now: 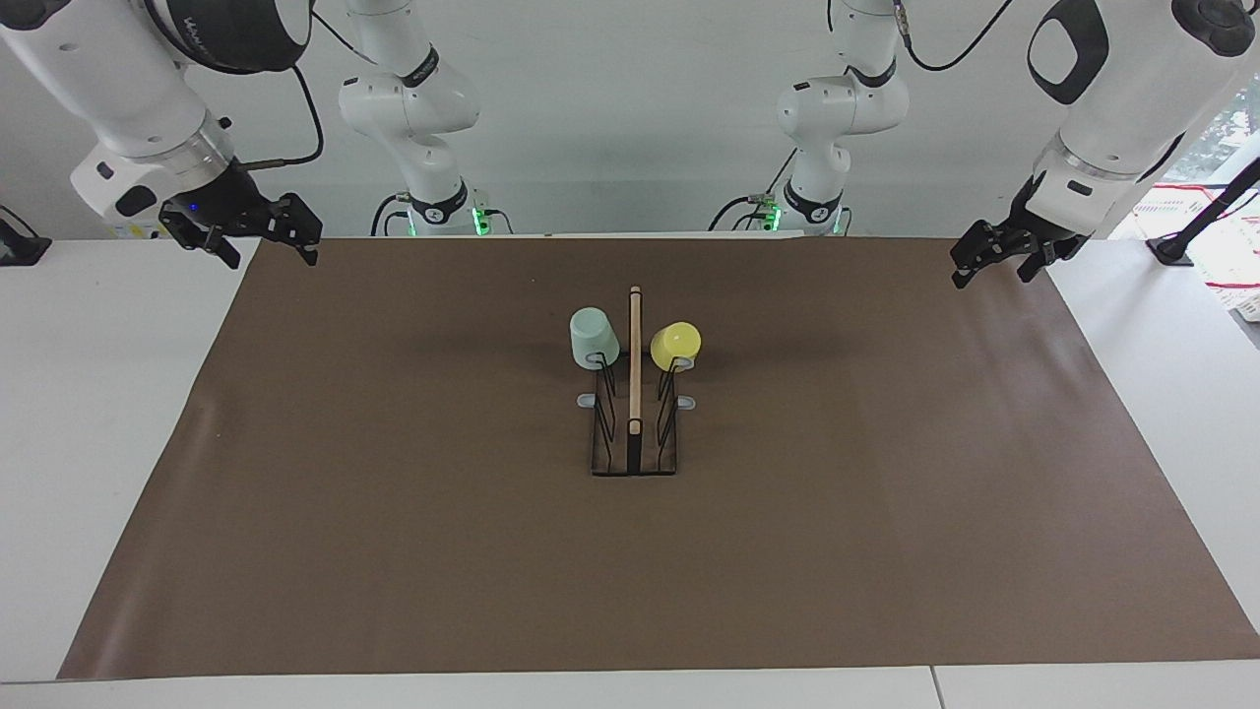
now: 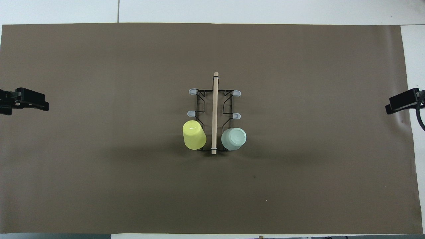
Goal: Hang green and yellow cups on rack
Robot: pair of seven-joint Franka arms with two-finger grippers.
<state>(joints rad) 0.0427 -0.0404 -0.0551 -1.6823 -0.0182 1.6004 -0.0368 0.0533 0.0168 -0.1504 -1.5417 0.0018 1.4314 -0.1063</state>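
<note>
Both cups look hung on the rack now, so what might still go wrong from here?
The yellow cup sits tilted on its prong, leaning out from the rack, so a jolt might tip it off. The green cup sits squarer and looks safer. Both cups hang at the rack's end nearer the robots, so that light wire stand may rock if bumped. Left gripper and right gripper hang open and empty over the mat's ends.

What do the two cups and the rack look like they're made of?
Green cup and yellow cup: probably plastic, with opaque, even colour and a soft sheen. Rack: thin black wire, likely coated metal, a pale bar that looks like bare wood, and grey, seemingly plastic prong tips.
</note>
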